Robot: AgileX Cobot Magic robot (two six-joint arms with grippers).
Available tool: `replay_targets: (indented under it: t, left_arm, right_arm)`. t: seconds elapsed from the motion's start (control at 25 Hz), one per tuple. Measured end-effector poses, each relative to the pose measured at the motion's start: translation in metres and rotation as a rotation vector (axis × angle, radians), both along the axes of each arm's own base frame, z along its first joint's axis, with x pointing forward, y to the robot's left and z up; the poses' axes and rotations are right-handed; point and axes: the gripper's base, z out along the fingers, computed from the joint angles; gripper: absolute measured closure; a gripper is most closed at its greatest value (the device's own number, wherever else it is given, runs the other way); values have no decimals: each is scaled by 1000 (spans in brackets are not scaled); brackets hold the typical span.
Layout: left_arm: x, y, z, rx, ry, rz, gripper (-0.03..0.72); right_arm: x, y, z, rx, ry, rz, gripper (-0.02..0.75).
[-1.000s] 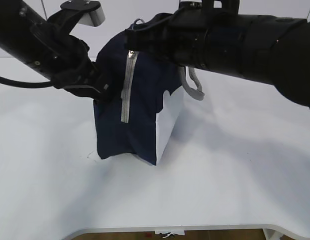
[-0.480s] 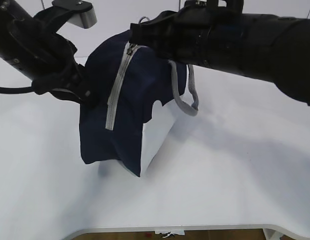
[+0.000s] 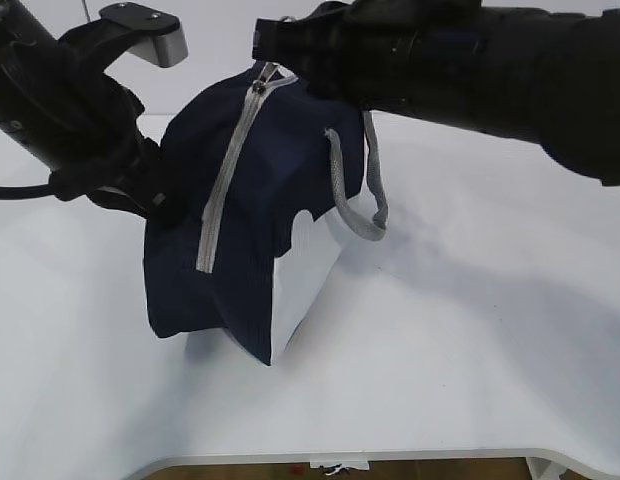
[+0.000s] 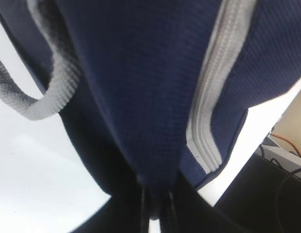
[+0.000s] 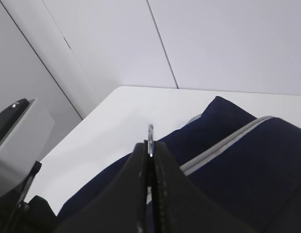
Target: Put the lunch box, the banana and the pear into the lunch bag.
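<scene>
The lunch bag hangs tilted, its lower corner apparently touching the desk mid-surface. Soft fabric; it sags. The right end effector is pressed together on the zipper ring; the left end effector pinches the bag's side fabric.

The white desk spreads wide and bare toward the near edge, which curves round at both corners. Below that edge a strip of brown floor shows, with a small white scrap lying on it. Far behind stands a pale panelled wall.
</scene>
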Motion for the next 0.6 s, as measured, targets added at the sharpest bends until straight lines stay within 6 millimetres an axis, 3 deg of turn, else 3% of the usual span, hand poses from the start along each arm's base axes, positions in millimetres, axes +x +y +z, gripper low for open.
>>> replay_targets:
  t: [0.24,0.6]
  left_arm:
    - [-1,1,0,9,12,-5,694]
    - [-10,6,12,11,-9,-15,694]
  right_arm:
    - [1,-2,-1,-14,24,-2,737]
    - [14,-22,-1,-7,41,-74,737]
